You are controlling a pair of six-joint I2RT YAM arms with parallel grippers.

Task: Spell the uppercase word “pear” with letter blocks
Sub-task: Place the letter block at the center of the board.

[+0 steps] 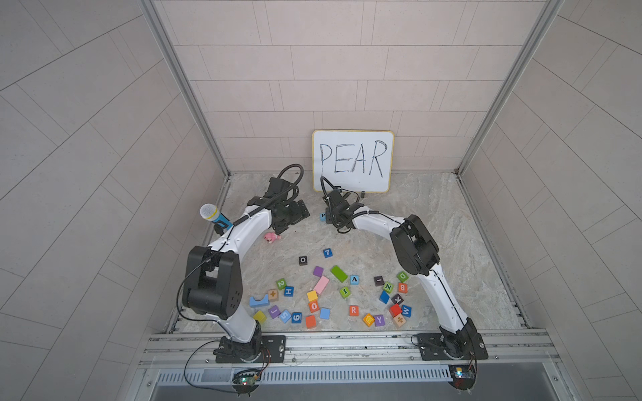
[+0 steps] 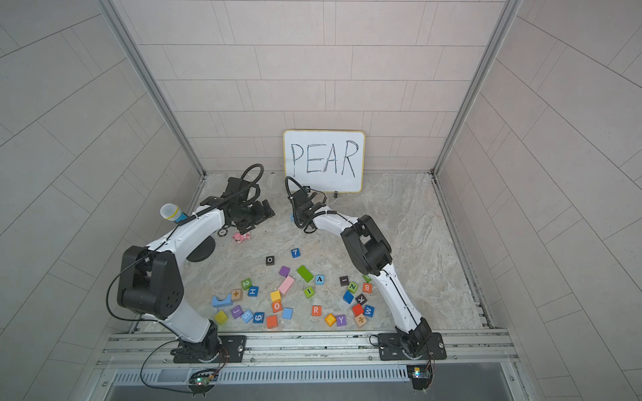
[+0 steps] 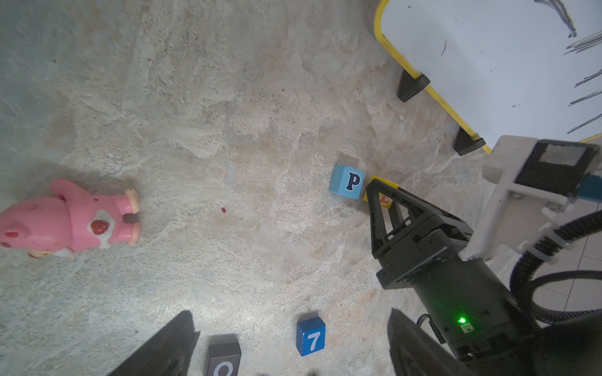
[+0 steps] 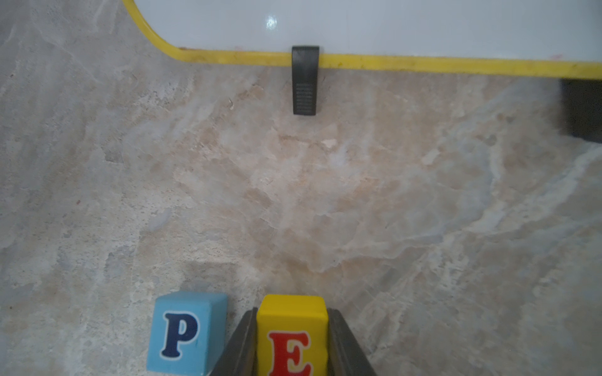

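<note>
Yellow E (image 4: 291, 335) is clenched between my right jaws, P (image 4: 185, 332) just outside one jaw. I should set E flat, square beside P, then release gently; left jaws hang released, empty.

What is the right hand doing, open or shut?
Shut: the right hand clamps the yellow E block between both fingers, just beside the P block.

Light-blue P block (image 4: 182, 332), yellow E block (image 4: 291, 338) just beside, A block (image 1: 354, 279) and R block (image 1: 353, 310) apart
</note>
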